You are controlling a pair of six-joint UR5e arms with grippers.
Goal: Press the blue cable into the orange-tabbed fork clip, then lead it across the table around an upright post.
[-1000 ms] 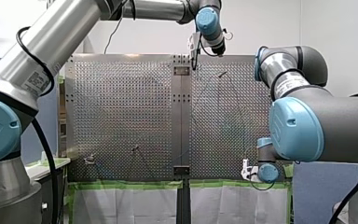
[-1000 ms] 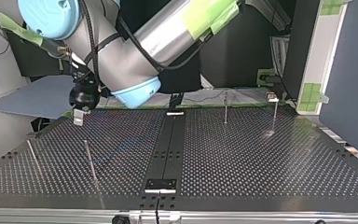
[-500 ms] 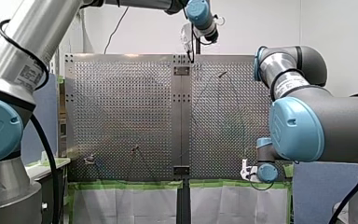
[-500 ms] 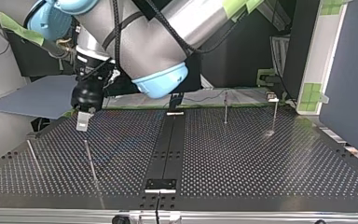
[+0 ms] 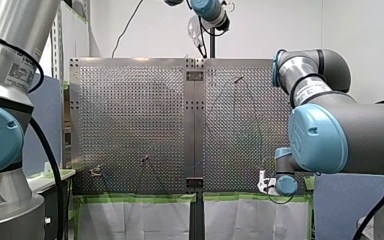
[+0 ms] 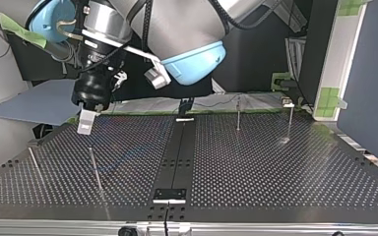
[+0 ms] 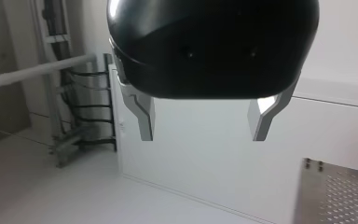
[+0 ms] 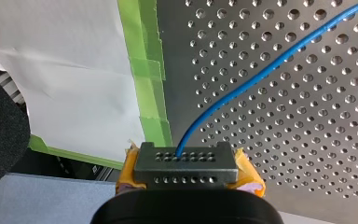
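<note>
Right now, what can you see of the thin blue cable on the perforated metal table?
The thin blue cable looks like a smooth, round, flexible wire. It comes out of the grey block with holes in my shut right gripper, between its yellow pads. From there it runs in a gentle curve over the perforated metal table and out of the right wrist view. Nothing else touches it there.

Room setting. White wall [image 5: 290, 30] behind the perforated metal table [image 5: 130, 125]; green tape [image 5: 140, 198] edges the table above a white sheet [image 5: 140, 220]. Top view: blue-grey panel [image 6: 369, 83] at right, grey board [image 6: 34, 101] at left. Left wrist view: black cables [image 7: 81, 105] beside a white wall.
</note>
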